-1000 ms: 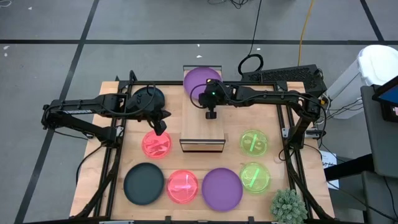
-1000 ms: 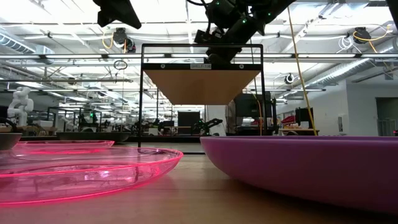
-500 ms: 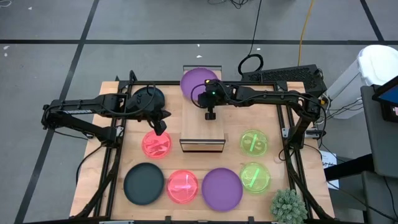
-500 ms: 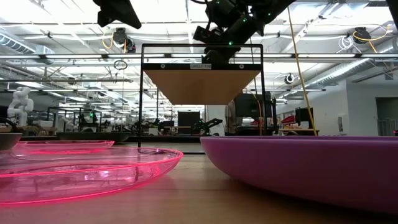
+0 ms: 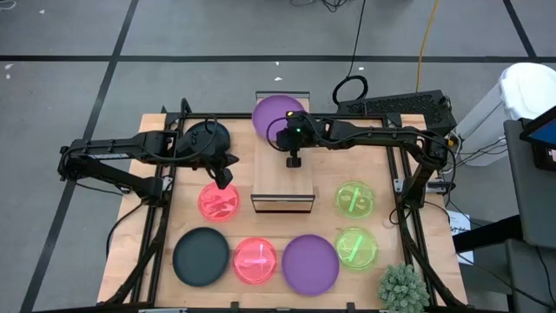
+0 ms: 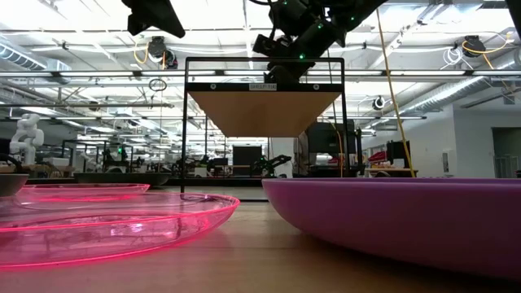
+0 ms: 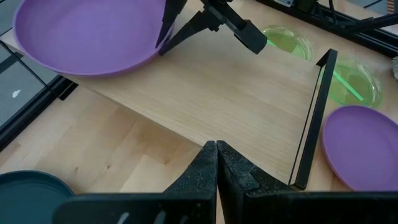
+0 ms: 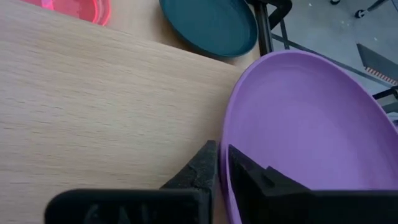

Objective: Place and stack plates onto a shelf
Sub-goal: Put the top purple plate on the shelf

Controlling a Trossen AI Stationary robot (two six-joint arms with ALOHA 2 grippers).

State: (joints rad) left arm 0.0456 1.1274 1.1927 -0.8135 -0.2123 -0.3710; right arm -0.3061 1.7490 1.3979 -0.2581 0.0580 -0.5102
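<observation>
**Purple plate hangs slightly over the side of the shelf**

My right gripper (image 8: 219, 163) is pinched on the rim of a purple plate (image 5: 278, 114). The plate sits at the far end of the shelf (image 5: 282, 178), within its back edge and off to one side. I think it needs at most a small shift sideways before I let go. I would shift it slowly, set it flat, then open the fingers.

My left gripper (image 7: 216, 159) is shut tight and holds nothing. It waits beside the shelf, above a pink plate (image 5: 219, 201).

There is a tiny label on the shelf frame in the low view, but I cannot read it.
</observation>
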